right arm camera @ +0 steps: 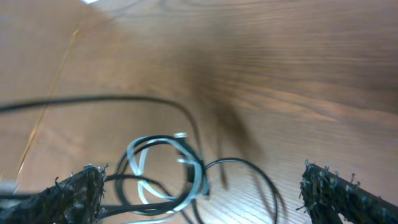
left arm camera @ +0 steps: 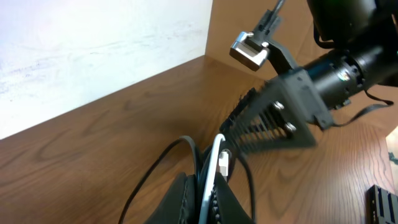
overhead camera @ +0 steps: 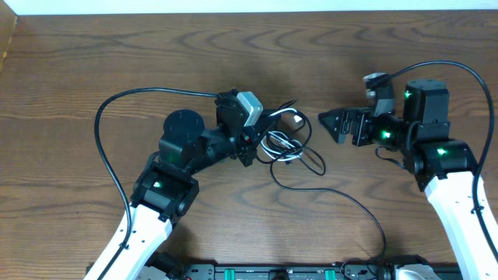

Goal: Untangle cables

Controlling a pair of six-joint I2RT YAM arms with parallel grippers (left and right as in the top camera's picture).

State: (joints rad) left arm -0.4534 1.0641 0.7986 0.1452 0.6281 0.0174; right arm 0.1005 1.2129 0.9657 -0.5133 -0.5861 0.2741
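Near the middle of the table, just ahead of the left arm's wrist, we see the cables hanging in the air as a small knot. They are thin, round black cords looped over one another, with a few whitish strands wound through the loops. A small white plug sticks out at the far side of the knot. One black cord leaves the tangle and runs in a long, loose curve over the wood toward the near edge of the table.

From the right wrist view we see the whitish strands as glossy rings, pale blue-white against the matte black cords.

We find the left gripper closed tight on the cables. In its own camera, a white strand is pinched between its dark fingertips, with black cords arching out on either side.

We see the right gripper spread wide and holding nothing, just beside the tangle and apart from it. Its fingers are black, with rough, ribbed faces.

The tabletop is dark brown wood with a strong wavy grain.
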